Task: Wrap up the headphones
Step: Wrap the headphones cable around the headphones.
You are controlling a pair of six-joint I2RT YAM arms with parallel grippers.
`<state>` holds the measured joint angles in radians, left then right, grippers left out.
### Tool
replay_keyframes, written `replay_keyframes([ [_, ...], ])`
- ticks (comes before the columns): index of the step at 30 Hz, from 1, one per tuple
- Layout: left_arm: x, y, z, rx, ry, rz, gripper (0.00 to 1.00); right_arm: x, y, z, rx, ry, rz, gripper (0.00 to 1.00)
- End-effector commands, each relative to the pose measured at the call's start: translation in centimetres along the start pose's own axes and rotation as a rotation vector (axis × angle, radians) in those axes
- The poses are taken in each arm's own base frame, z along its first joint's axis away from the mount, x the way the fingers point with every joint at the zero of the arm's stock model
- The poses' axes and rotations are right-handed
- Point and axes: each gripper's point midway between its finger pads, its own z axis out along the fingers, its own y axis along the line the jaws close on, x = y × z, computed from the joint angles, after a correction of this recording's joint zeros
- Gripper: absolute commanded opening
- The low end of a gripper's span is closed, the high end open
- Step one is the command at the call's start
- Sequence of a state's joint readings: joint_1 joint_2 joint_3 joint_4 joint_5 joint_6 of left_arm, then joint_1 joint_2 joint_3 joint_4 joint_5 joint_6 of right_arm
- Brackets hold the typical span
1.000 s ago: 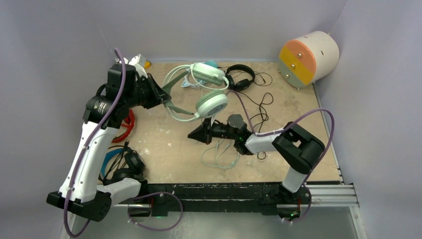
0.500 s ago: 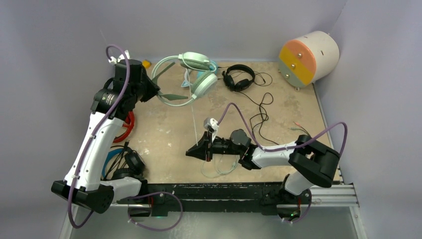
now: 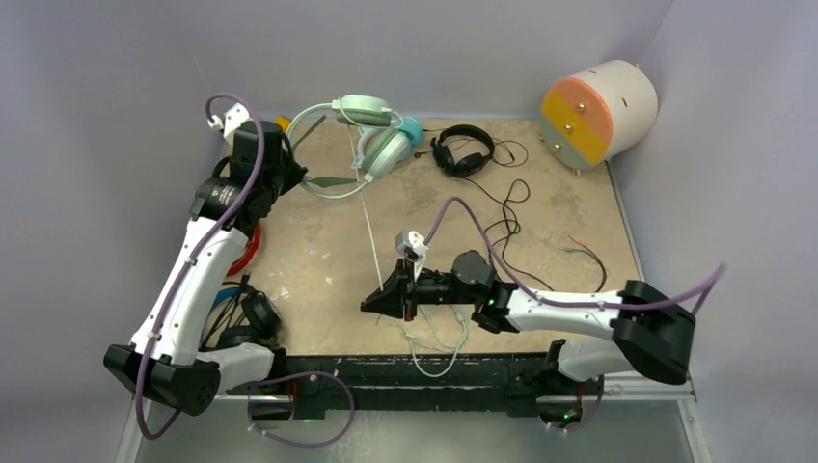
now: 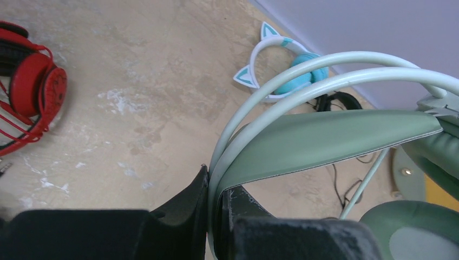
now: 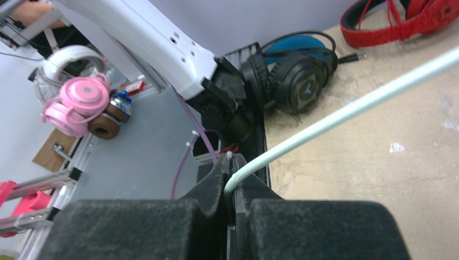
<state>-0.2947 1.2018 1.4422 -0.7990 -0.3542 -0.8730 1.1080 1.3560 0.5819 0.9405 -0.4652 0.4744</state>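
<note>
Top external view: the left gripper point(image 3: 299, 179), jaws clamped on the band of the mint-green headphones point(image 3: 378, 147), holds them at the far-left part of the table point(image 3: 318, 280). Their cable point(image 3: 370, 231) runs straight toward the near edge, pinched between the closed jaws of the right gripper point(image 3: 370, 301).

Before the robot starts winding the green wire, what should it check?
1. Left jaws shut on the mint-green headset band: ok.
2. Right jaws shut on its cable: ok.
3. Cable pulled straight between them: ok.
4. Small black headset and its wire lie apart from the stretched part: ok.
5. Loose cable tail behind the right jaws free of knots: cannot tell.
</note>
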Motion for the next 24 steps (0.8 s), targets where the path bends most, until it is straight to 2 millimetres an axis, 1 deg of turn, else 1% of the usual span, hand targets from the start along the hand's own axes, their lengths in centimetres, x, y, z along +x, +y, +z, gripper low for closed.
replay_keyframes([
  [1, -4.7, -1.3, 1.7, 0.028, -0.222, 0.053, 0.00, -4.3, 3.0, -0.4, -0.027, -0.021, -0.059, 0.00],
  [2, -4.4, -1.1, 2.3, 0.022, -0.222, 0.105, 0.00, -4.7, 3.0, -0.4, -0.011, -0.006, -0.059, 0.00],
  [4, -3.7, -0.6, 3.3, 0.022, -0.223, 0.216, 0.00, -4.6, 3.2, -0.7, 0.014, 0.056, -0.038, 0.00],
  [6, -2.9, 0.3, 4.3, -0.001, -0.219, 0.290, 0.00, -5.5, 3.0, -0.9, 0.065, 0.093, -0.037, 0.00],
  [10, -0.8, 2.7, 6.2, -0.124, -0.167, 0.443, 0.00, -6.7, 1.1, -1.6, 0.236, 0.246, -0.078, 0.00],
  [11, -0.4, 3.4, 6.3, -0.169, -0.168, 0.491, 0.00, -8.0, 0.8, -1.7, 0.276, 0.259, -0.098, 0.00],
  [15, 0.9, 4.5, 5.8, -0.312, -0.217, 0.672, 0.00, -9.4, -2.3, -2.8, 0.383, 0.316, -0.099, 0.00],
  [18, 1.7, 5.2, 5.6, -0.322, -0.205, 0.728, 0.00, -11.0, -4.9, -3.8, 0.442, 0.305, -0.079, 0.00],
  [20, 1.9, 5.7, 5.5, -0.324, -0.209, 0.755, 0.00, -11.8, -6.3, -4.7, 0.500, 0.310, -0.089, 0.00],
  [22, 2.3, 6.1, 5.4, -0.324, -0.197, 0.776, 0.00, -12.1, -7.8, -5.6, 0.577, 0.335, -0.143, 0.02],
  [24, 3.3, 6.0, 5.4, -0.290, -0.167, 0.811, 0.00, -12.3, -9.1, -6.1, 0.635, 0.364, -0.186, 0.04],
])
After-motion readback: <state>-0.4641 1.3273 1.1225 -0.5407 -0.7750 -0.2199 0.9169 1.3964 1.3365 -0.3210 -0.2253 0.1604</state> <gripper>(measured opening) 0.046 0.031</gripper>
